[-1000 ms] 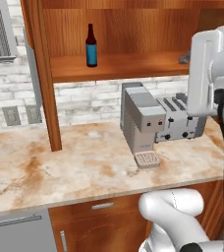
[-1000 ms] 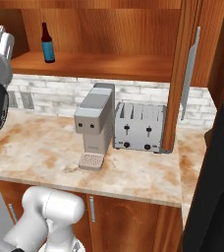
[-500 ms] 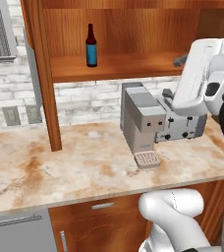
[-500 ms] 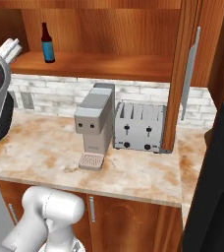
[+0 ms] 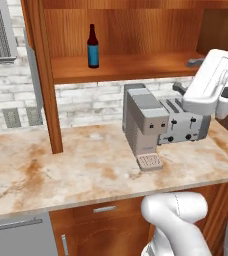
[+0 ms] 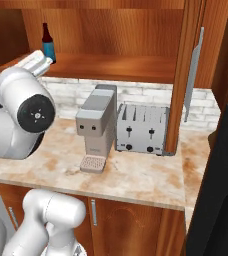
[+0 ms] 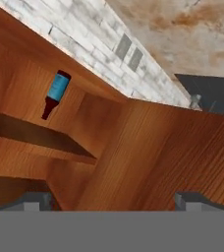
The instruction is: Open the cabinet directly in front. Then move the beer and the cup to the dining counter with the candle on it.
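Note:
The cabinet (image 5: 131,66) stands open, its wooden shelf bare apart from the beer (image 5: 92,46), a dark bottle with a blue label standing upright at the shelf's left end (image 6: 48,44). My gripper (image 5: 186,75) hangs open at the shelf's right end, at shelf height, well right of the beer and holding nothing. The rolled hand view shows the beer (image 7: 55,93) far off, with the gripper (image 7: 111,202) tips wide apart over wood panelling. The cup, dining counter and candle are out of view.
A grey coffee machine (image 5: 144,122) and a toaster (image 5: 186,125) stand on the marble countertop (image 5: 61,170) below the shelf. The open left door (image 5: 43,75) and the right door with its silver handle (image 6: 193,75) flank the opening. My arm (image 6: 21,115) bulks at the left.
The hand has come down and leaned in towards the right end of the shelf. The beer has stayed put and the jaws have stayed open.

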You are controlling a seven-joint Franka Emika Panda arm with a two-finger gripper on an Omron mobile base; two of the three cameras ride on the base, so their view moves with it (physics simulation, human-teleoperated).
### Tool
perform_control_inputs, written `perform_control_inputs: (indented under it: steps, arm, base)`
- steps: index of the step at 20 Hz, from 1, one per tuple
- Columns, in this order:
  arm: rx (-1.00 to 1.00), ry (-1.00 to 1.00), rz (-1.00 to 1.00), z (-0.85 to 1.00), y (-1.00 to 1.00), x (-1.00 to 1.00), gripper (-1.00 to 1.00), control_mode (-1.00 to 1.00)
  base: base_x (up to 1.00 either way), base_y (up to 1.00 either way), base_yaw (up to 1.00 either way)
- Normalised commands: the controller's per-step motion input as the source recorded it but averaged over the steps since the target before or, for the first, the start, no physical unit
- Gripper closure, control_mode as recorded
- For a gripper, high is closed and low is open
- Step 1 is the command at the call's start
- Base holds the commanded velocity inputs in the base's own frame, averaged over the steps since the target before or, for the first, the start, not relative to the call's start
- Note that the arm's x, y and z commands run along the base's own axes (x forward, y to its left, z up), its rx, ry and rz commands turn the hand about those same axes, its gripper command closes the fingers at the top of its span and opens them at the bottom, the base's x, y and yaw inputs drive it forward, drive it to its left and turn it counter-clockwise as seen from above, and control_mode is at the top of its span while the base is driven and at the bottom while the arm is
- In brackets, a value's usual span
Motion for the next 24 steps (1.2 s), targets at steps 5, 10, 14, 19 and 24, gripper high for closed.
perform_control_inputs:
  steps: [5,10,14,19,24]
  arm:
    - [0.17,0.04,0.00,0.00,0.01,0.01,-1.00,-1.00]
    - [0.00,0.27,0.00,0.50,0.00,0.32,-1.00,-1.00]
    - [-0.01,0.51,0.00,0.46,0.00,0.35,-1.00,-1.00]
    - [0.00,0.47,0.00,0.00,0.00,0.32,-1.00,-1.00]
    - [0.02,0.08,0.00,0.00,0.00,0.07,-1.00,-1.00]
  base:
    - [0.00,0.00,0.00]
    - [0.00,0.00,0.00]
    - [0.00,0.00,0.00]
    - [0.00,0.00,0.00]
    - [0.00,0.00,0.00]
